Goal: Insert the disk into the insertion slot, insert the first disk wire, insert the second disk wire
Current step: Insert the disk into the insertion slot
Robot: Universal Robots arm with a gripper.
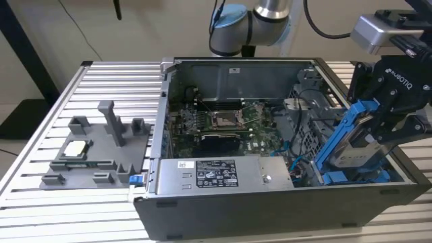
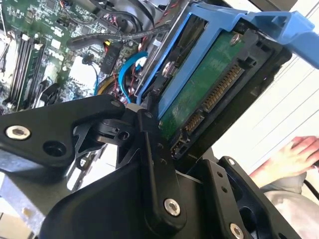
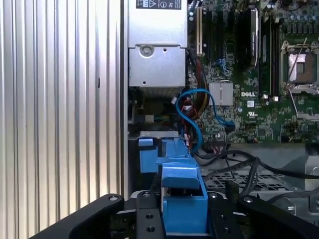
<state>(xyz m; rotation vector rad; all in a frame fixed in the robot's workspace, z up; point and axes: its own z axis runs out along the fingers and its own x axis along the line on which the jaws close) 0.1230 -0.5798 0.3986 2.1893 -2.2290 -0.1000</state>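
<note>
Gripping a flat silver-grey disk framed in a bright blue plastic carrier, the black two-fingered gripper hangs over the corner of an open dark grey metal computer case at the exterior view's right. Its fingers are clamped on the disk from either side. The disk stands steeply tilted, its upper end leaning toward the exterior view's right and its lower end down inside the case among other blue plastic parts. Whether it is seated there cannot be told. In the second wrist view the disk's green circuit board faces the camera. Inside the case, a grey labelled metal power-supply box lies along the near wall, beside a green motherboard, and a thin blue cable loops close to both. The case rests on a ribbed silver aluminium table. A grey plastic fixture with upright posts sits on the table at the exterior view's left, just beside the case. The silver and pale blue robot arm rises behind the case. A person's hand shows past the disk in the second wrist view.
</note>
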